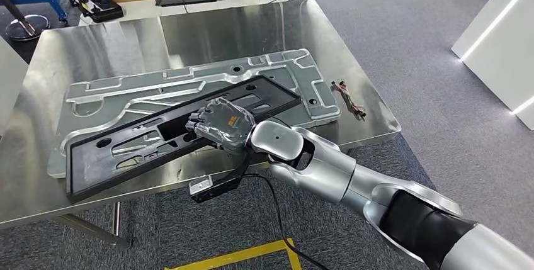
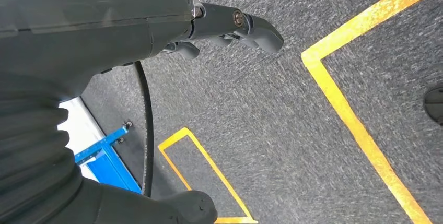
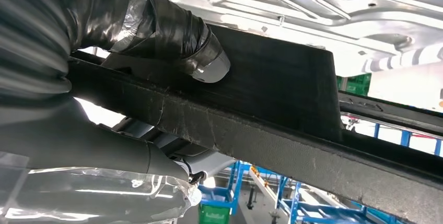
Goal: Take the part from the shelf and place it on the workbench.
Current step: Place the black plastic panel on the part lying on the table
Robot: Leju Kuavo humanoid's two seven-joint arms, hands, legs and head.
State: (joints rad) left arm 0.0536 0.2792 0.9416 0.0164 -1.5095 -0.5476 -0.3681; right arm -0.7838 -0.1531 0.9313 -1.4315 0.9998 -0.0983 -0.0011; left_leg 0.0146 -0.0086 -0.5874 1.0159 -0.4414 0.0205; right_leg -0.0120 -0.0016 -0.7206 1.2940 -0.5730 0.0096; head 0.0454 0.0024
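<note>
Judging by its long, rigid, cut-out frame, the black part (overhanging the silver plate toward 7 o'clock) is gripped mid-rail by the right hand; the left hand is seen empty, fingers apart.

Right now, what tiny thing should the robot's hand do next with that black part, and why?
Probably keep hold and shift it further onto the plate. The black part is still held above the silver plate on the workbench, though its near edge overhangs. The right hand grips an inner rail, thumb over and fingers under, so shifting it slowly seems the safe step.
</note>
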